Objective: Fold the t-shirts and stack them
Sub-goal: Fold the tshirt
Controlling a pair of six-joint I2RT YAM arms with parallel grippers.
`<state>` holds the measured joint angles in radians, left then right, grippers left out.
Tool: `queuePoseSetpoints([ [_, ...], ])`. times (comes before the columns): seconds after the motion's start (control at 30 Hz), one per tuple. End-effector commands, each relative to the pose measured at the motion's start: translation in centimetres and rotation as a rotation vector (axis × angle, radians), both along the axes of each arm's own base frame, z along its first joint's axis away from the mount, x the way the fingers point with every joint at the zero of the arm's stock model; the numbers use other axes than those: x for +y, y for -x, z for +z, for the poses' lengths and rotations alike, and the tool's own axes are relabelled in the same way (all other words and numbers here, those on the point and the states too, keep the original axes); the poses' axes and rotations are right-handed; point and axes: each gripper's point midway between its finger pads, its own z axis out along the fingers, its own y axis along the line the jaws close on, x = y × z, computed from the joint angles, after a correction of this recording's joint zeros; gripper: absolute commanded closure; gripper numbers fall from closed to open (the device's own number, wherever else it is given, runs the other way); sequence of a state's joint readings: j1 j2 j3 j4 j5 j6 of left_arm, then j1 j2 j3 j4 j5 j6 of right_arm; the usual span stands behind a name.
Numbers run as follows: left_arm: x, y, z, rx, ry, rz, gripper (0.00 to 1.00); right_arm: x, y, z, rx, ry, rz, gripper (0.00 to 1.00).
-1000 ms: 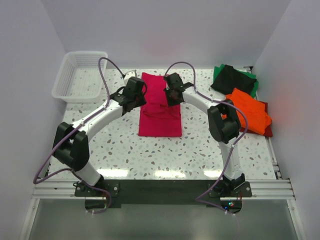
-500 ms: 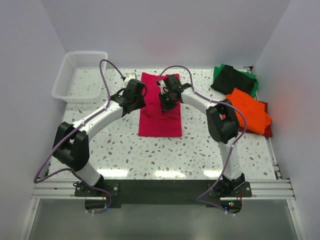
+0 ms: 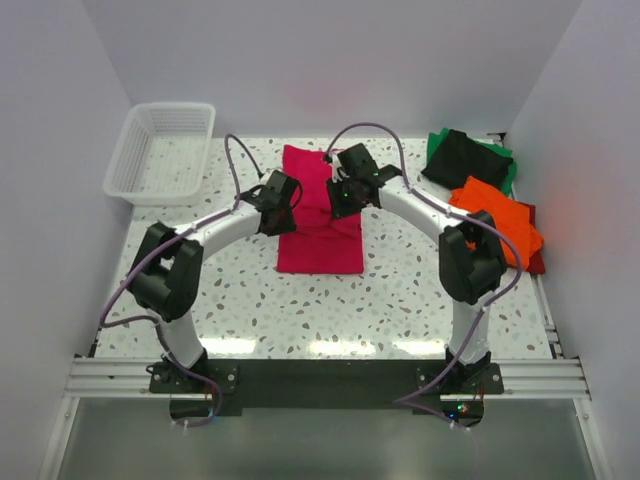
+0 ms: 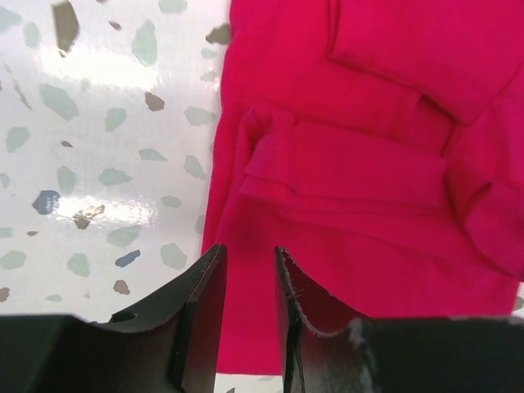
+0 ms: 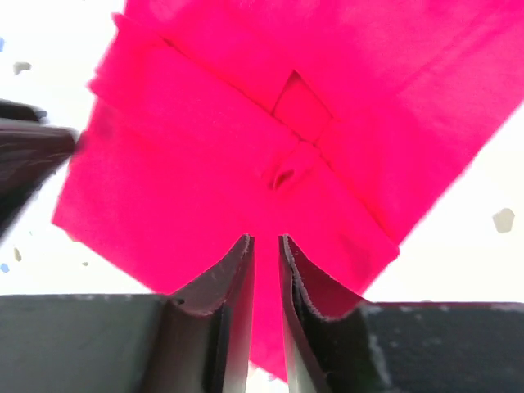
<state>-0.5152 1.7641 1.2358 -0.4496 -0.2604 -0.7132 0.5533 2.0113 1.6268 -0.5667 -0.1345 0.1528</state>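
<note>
Right, both arms arch in from the near edge, elbows out, wrists pitched down. Crimson-pink shirt (image 3: 318, 235) lies mid-table (image 3: 300, 300), part folded with loose tucks. Risk: jaws this narrow may nip one layer only, or a drag could slide the cloth and spring the tucks open. Left gripper (image 4: 248, 254) at the shirt's 9 o'clock edge, right gripper (image 5: 265, 241) over its middle, just right of centre, both slightly parted, nothing pinched. Orange shirt (image 3: 495, 225) and black shirt (image 3: 462, 155) piled at table's 2 o'clock
</note>
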Motion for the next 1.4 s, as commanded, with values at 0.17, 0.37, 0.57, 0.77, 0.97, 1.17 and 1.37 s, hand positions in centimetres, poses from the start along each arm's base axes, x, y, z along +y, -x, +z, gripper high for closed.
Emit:
queuePoseSetpoints([
  [0.17, -1.3, 0.5, -3.1, 0.102, -0.014, -0.077, 0.67, -1.5, 3.6, 3.0, -0.037, -0.006, -0.061, 0.74],
  [0.37, -1.4, 0.2, -3.9, 0.11, -0.041, -0.077, 0.68, -1.9, 5.8, 0.8, 0.006, 0.013, -0.067, 0.73],
  [0.57, -1.8, -0.5, -4.0, 0.1, -0.051, -0.083, 0.68, -2.3, 5.9, -1.1, 0.018, 0.048, -0.081, 0.73],
  [0.77, -1.8, -1.1, -3.9, 0.092, -0.063, -0.078, 0.68, -2.3, 5.1, -2.6, 0.019, 0.076, -0.093, 0.73],
  [0.97, -1.6, -1.9, -3.6, 0.072, -0.079, -0.062, 0.68, -2.0, 4.6, -4.1, 0.04, 0.096, -0.096, 0.73],
  [1.17, -1.2, -2.4, -3.3, 0.054, -0.111, -0.05, 0.68, -2.6, 3.2, -4.8, 0.012, 0.146, -0.137, 0.73],
  [1.37, -0.8, -3.3, -2.9, 0.029, -0.142, -0.042, 0.68, -2.3, 1.8, -4.7, -0.017, 0.159, -0.168, 0.73],
])
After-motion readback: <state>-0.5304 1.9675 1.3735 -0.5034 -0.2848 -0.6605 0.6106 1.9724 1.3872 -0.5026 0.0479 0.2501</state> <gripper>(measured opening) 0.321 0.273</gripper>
